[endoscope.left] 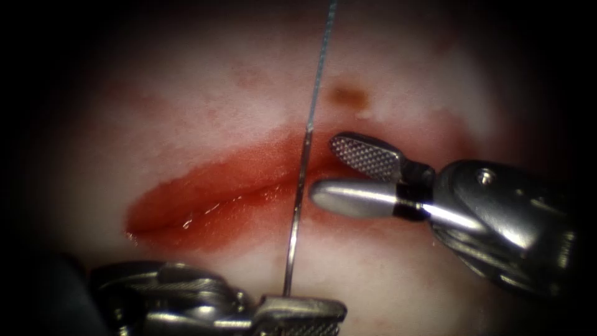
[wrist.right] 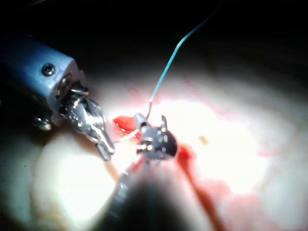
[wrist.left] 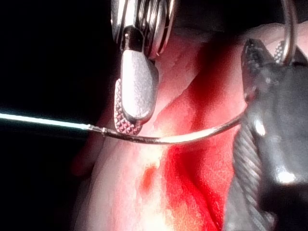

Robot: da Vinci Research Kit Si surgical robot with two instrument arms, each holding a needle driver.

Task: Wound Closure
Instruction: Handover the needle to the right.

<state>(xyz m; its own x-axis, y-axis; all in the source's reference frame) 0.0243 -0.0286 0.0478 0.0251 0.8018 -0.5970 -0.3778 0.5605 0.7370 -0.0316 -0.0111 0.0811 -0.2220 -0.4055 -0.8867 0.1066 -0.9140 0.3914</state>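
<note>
**Needle held by the left claw over the cut, right claw open beside it**

The tissue [endoscope.left: 186,106] is seen with its cut [endoscope.left: 211,202] running across it, wet with red fluid [endoscope.left: 186,218] that is pooled along the cut's length; a small brown spot [endoscope.left: 348,95] is seen on the tissue beyond the cut.

The left claw [endoscope.left: 298,311] is seen at the near edge of the tissue, closed on the needle [endoscope.left: 297,205]; the grip is taken partway along the curve, and the thread end of the needle is carried up across the cut, above the surface; no part of the needle is seen to be buried in the tissue. In the left wrist view the needle [wrist.left: 168,138] is seen as a shallow arc, held partway along by the left claw [wrist.left: 248,103], with its thread end lying just beside the right claw [wrist.left: 132,103].

The thread [endoscope.left: 320,62] is joined to the needle's far end and is led away toward the far edge of the tissue; in the right wrist view it is seen as a pale blue line [wrist.right: 166,72].

The right claw [endoscope.left: 342,171] is seen on the right side of the needle, over the right part of the cut, with its jaws apart; nothing is held between them; the needle is close to its tips, though contact cannot be told.
</note>
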